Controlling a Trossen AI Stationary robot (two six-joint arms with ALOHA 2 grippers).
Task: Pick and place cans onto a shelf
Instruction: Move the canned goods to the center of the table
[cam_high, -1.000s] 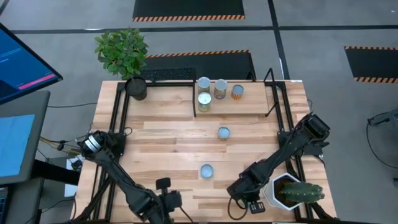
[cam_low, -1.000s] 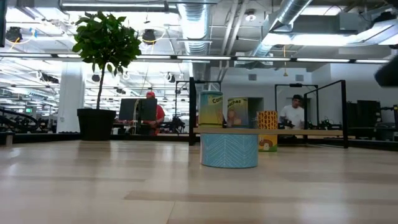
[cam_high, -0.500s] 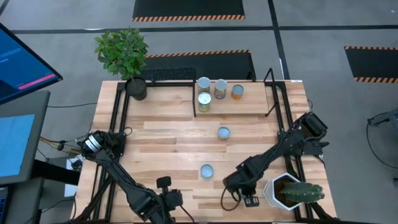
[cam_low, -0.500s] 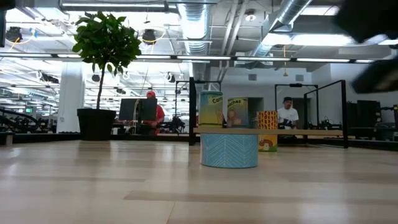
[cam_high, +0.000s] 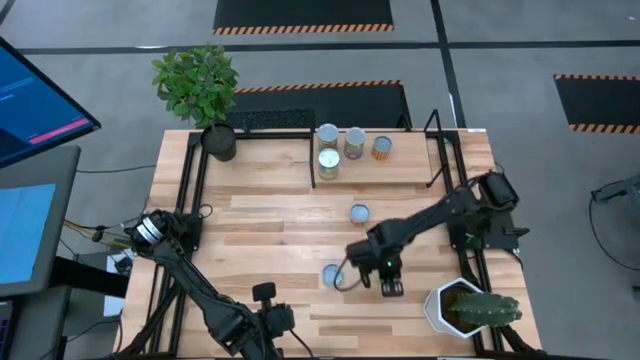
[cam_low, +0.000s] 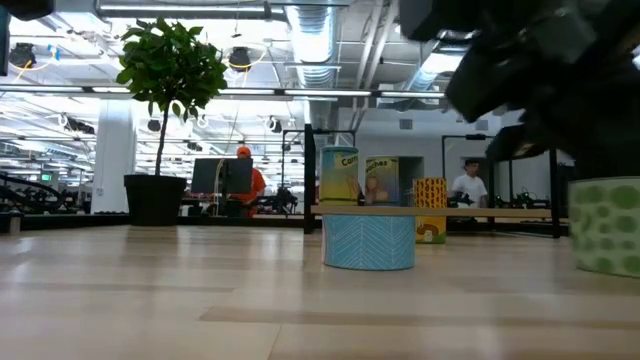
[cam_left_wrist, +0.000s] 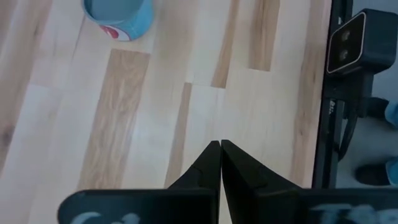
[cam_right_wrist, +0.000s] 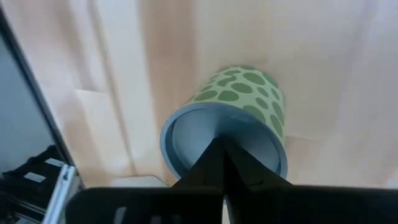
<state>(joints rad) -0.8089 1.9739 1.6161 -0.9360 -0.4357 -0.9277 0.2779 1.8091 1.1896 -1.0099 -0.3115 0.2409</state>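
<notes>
A green-spotted can with a pale-blue top (cam_right_wrist: 239, 99) hangs at the right edge of the low view (cam_low: 606, 226); in the high view my right arm hides it. My right gripper (cam_right_wrist: 221, 144) is shut right over it, near the table's middle (cam_high: 358, 272). A blue-patterned can (cam_high: 328, 277) stands just left of that gripper on its base (cam_low: 368, 242). Another can (cam_high: 359, 212) stands farther back. Several cans (cam_high: 354, 141) stand on the shelf's board (cam_high: 400, 170). My left gripper (cam_left_wrist: 220, 144) is shut and waits at the near edge (cam_high: 285, 322). My right gripper's shut fingertips (cam_right_wrist: 214, 155) stand over the middle of the green-spotted can's pale-blue top (cam_right_wrist: 186, 134), coming from above at a slant. The fingers hold it. The can hangs from my right gripper.
A white cactus pot (cam_high: 452, 305) stands at the near right corner and a black plant pot (cam_high: 220, 142) at the far left. Black frame rails (cam_high: 190, 190) run along both sides. A small camera (cam_left_wrist: 357, 40) sits at the near edge. People show in the room behind (cam_low: 245, 165).
My right gripper has swung from beside the cactus pot toward the far edge and a little toward the table's left, ending next to the blue-patterned can. The green-spotted can has come into the low view from the right.
</notes>
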